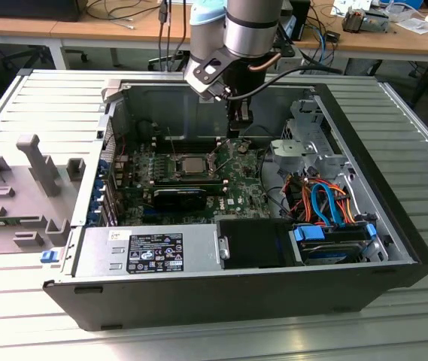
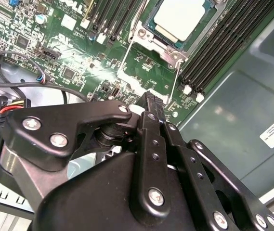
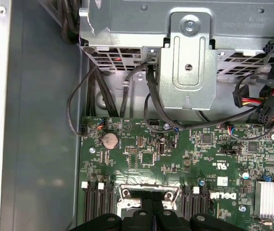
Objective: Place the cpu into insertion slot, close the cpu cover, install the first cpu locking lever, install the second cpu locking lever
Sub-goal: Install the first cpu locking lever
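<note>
1. You are watching the claw (image 2: 151,98) hanging low inside the open computer case (image 1: 394,226), which is resting on the ribbed tabletop (image 1: 424,128). Its fingers are pressing together and gripping nothing.
2. The cpu (image 2: 180,17) is already lying flat in the insertion slot (image 3: 149,193), silver top up. The cpu cover (image 2: 168,44) is apparently lying down around it, though I cannot tell how firmly it is seating.
3. Two thin wire locking levers are running along the socket's sides. One lever (image 2: 176,79) is reaching almost to the claw's tips, and the other lever (image 2: 131,48) is sitting on the far side. Neither is looking latched, as far as I can judge.
4. You are dealing with light, smooth, springy steel wire. It is likely resisting harder as it nears its catch, and it can slide off a flat finger. I judge the bent free end the best place to bear on, not the straight shaft.
5. The chip and the green board (image 3: 175,159) are probably fragile, and the thin cover is probably flexing easily, so keep pressure off them.
</note>
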Robot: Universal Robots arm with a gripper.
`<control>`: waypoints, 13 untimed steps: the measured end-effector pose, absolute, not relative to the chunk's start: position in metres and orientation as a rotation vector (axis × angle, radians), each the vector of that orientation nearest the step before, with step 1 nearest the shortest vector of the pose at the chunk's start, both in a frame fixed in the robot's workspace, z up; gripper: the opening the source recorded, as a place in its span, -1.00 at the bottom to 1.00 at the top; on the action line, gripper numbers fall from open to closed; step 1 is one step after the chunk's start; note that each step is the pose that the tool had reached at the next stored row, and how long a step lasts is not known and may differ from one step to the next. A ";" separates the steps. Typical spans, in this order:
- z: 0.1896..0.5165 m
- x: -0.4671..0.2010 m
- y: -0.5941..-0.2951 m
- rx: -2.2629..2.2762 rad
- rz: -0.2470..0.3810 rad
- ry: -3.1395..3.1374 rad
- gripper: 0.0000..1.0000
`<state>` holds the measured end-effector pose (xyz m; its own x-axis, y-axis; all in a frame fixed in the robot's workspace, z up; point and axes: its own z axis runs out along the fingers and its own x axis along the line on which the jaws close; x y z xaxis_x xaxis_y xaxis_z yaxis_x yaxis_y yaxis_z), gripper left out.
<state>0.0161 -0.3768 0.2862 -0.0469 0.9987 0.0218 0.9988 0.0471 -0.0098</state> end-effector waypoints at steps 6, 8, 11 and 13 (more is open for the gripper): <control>0.286 0.020 -0.377 -2.153 -0.012 -2.257 -0.79; 0.286 0.021 -0.377 -2.153 -0.012 -2.257 -0.79; 0.286 0.023 -0.377 -2.153 -0.012 -2.257 -0.79; 0.286 0.023 -0.377 -2.153 -0.012 -2.257 -0.79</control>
<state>0.0232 -0.3769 0.2861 -0.0468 0.9987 0.0218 0.9988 0.0471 -0.0099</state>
